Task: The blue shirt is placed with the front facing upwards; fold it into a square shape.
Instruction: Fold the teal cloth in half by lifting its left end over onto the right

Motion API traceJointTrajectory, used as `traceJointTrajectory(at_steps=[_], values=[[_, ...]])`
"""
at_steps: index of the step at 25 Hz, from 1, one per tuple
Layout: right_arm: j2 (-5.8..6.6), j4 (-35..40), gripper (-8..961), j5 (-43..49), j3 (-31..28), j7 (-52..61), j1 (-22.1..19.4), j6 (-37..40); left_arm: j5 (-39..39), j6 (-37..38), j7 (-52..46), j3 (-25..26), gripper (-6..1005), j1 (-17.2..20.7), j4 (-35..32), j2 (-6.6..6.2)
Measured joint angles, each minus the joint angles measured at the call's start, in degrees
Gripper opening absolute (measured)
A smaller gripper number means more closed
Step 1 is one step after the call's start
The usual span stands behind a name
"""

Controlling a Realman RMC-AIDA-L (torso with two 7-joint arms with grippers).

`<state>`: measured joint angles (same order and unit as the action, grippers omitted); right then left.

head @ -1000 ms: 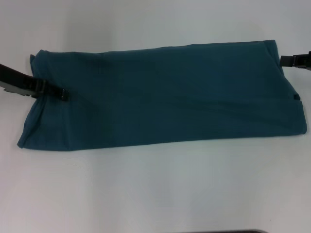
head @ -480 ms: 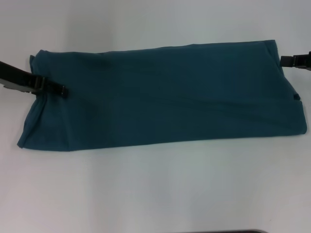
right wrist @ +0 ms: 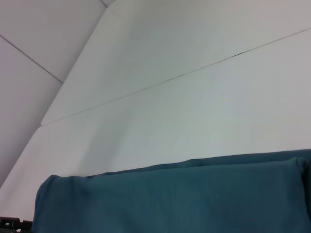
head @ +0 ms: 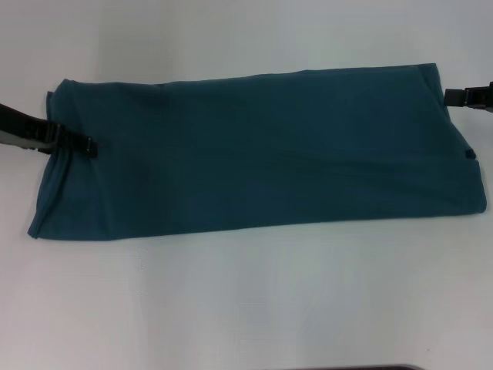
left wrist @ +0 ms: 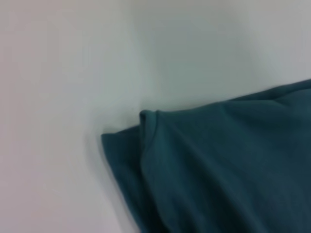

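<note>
The blue shirt lies flat on the white table as a long band running left to right, plain teal side up, with no print showing. My left gripper rests low over the shirt's left end, pointing right. The left wrist view shows that end's folded corner against bare table. My right gripper sits just off the shirt's far right corner. The right wrist view looks along the shirt's far edge. A small dark spot marks the right end of the cloth.
White table surrounds the shirt, with a wide bare strip toward the front. A thin seam runs across the tabletop behind the shirt. A dark edge shows at the very front.
My left gripper has slid a short way to the left over the shirt's left end. The shirt and the right gripper have stayed where they were.
</note>
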<state>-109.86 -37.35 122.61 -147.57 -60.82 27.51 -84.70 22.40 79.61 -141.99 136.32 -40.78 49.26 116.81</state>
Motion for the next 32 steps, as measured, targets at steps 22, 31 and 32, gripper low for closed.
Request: traceJointTrajectory(at_steps=[22,31,32], values=[[0.09,-0.09,9,0.00,0.00,0.09,0.02,-0.22,0.02,1.36,0.39,-0.88,841,-0.86,0.00,1.09],[0.09,-0.09,9,0.00,0.00,0.03,0.05,-0.30,-0.13,1.19,0.36,-0.96,794,-1.11,0.05,1.09],[0.09,-0.09,9,0.00,0.00,0.02,0.03,-0.30,-0.27,0.95,0.13,-0.87,778,-1.11,0.00,1.02]])
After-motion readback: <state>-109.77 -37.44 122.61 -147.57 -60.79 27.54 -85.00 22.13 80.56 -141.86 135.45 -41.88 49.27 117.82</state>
